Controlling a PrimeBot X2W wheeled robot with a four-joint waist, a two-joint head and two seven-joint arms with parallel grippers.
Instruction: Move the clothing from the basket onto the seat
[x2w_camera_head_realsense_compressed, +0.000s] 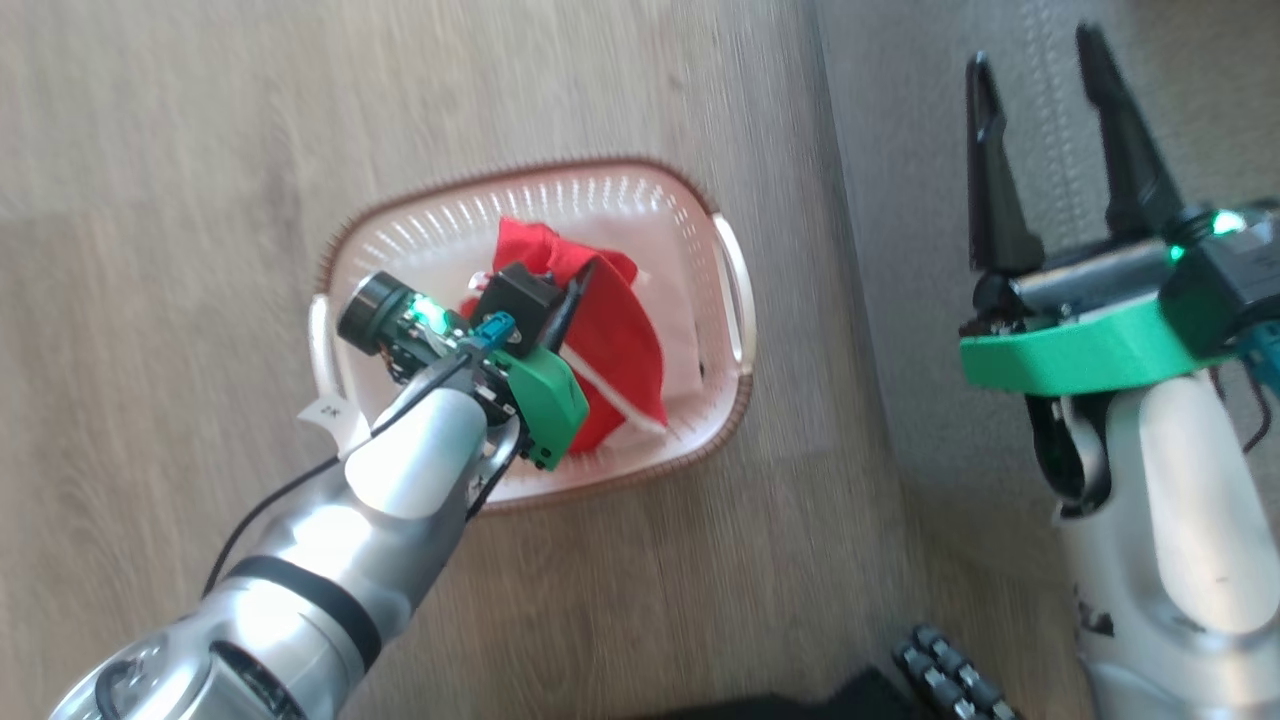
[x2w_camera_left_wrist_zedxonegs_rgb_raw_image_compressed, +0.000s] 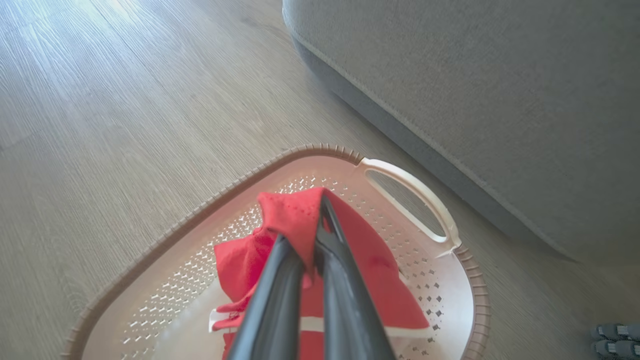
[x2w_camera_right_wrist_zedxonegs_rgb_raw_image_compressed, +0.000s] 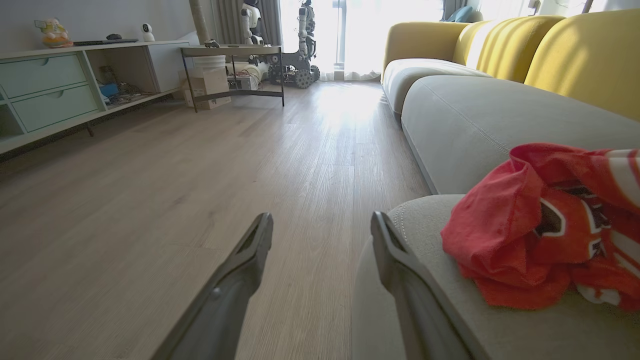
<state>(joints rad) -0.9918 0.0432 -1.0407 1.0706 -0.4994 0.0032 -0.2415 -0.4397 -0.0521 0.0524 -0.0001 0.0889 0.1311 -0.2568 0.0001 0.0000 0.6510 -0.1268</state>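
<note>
- Two garments show: a red garment (x2w_camera_head_realsense_compressed: 620, 350) in the basket (x2w_camera_head_realsense_compressed: 430, 230) and a second garment (x2w_camera_right_wrist_zedxonegs_rgb_raw_image_compressed: 540, 225), red with white stripes and dark lettering, bunched on the seat (x2w_camera_right_wrist_zedxonegs_rgb_raw_image_compressed: 500, 330).
- The basket stands on the wood floor (x2w_camera_head_realsense_compressed: 200, 200), just beside the grey seat's edge, one white handle toward the seat.
- The left gripper (x2w_camera_head_realsense_compressed: 585, 270) reaches down into the basket. Its fingers are close together and clamped on a fold of the red garment.
- From the left wrist, that fold peaks at the left gripper (x2w_camera_left_wrist_zedxonegs_rgb_raw_image_compressed: 305, 225) and drapes over one finger, while the rest of the red garment (x2w_camera_left_wrist_zedxonegs_rgb_raw_image_compressed: 380, 270) spreads down onto the basket (x2w_camera_left_wrist_zedxonegs_rgb_raw_image_compressed: 470, 280) floor, with a white trim line along its lower part.
- The right gripper (x2w_camera_head_realsense_compressed: 1035, 60) hangs over the seat (x2w_camera_head_realsense_compressed: 900, 200) with its fingers spread apart and nothing between them.
- From the right wrist, the right gripper (x2w_camera_right_wrist_zedxonegs_rgb_raw_image_compressed: 321, 220) points out along the floor. One finger crosses the seat's front edge, and the second garment lies to the right, clear of both fingers.
</note>
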